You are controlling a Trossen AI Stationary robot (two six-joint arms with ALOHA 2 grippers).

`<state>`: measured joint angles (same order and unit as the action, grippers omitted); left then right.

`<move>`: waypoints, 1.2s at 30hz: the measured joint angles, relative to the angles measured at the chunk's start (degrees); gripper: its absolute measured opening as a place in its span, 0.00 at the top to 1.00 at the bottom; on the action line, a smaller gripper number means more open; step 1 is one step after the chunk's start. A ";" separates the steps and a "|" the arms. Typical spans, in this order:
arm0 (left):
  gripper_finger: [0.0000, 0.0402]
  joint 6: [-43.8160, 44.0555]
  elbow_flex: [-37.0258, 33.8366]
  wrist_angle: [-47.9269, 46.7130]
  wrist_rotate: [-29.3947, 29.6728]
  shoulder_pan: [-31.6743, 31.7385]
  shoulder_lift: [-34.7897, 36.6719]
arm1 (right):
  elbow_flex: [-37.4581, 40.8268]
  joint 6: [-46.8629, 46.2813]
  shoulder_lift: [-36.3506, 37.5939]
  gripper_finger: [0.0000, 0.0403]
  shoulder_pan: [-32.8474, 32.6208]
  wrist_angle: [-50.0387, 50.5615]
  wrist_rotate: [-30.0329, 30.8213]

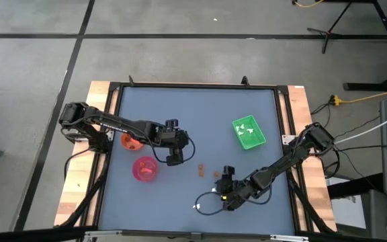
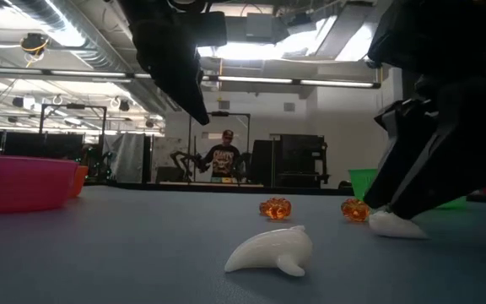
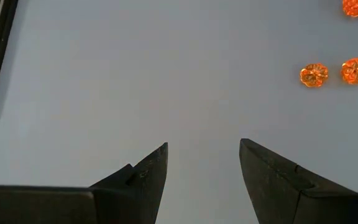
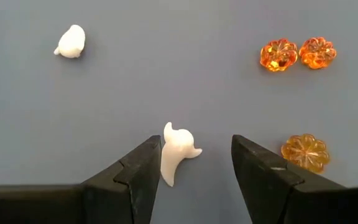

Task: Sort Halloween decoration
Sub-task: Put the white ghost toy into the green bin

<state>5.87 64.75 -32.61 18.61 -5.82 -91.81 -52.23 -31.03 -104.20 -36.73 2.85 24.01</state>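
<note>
Table point(image 1: 180, 114): the green tray point(image 1: 248, 132) lies right of centre, and the pink bowl point(image 1: 144, 168) and orange bowl point(image 1: 132, 140) sit at the left. Your left gripper point(image 1: 175, 149) hangs open and empty beside the bowls, so leave it parked. Your right gripper point(image 4: 194, 163) stands open over a white ghost point(image 4: 176, 152) that touches one finger. Centre the ghost between the jaws before closing, or it may skid out. Keep clear of the orange pumpkins point(image 4: 297, 53) nearby and the second ghost point(image 4: 71, 42) farther off.

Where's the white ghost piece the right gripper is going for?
In the right wrist view, the white ghost piece lies on the blue table between the open right gripper's fingers, against one of them, with an orange pumpkin piece just outside the other.
</note>
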 joint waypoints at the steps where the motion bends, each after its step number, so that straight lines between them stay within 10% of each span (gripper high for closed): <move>1: 0.54 0.00 0.00 0.16 0.00 0.00 0.00 | 0.00 0.00 0.00 0.51 0.00 -0.02 -0.02; 36: 0.54 0.00 0.02 2.78 0.00 0.04 0.00 | -0.02 5.84 -3.96 0.51 -0.02 -5.99 -2.16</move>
<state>5.87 64.77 -29.82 18.62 -5.78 -91.81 -52.25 -25.19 -108.16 -36.75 -3.14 21.85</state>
